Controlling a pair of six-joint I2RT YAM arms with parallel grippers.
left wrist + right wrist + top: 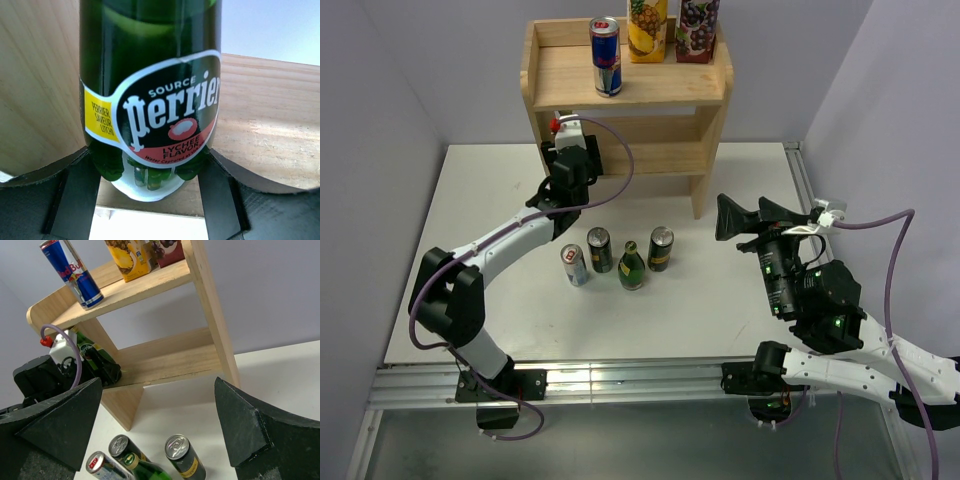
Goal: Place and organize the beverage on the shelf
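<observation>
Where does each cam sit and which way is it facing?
Top external: above and behind the robot, looking down at the table and shelf; left arm and right arm show, left gripper at the lower tier, right gripper open.
Left wrist: faces into the shelf, filled by the green bottle clamped between the left fingers.
Right wrist: high, looking across and down toward the shelf; the open right fingers frame the view.
Shared: right wrist and top both show the blue can on the top board.

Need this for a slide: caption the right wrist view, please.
Left gripper holds a green Perrier bottle at the shelf's lower tier, Red Bull can above.
</observation>
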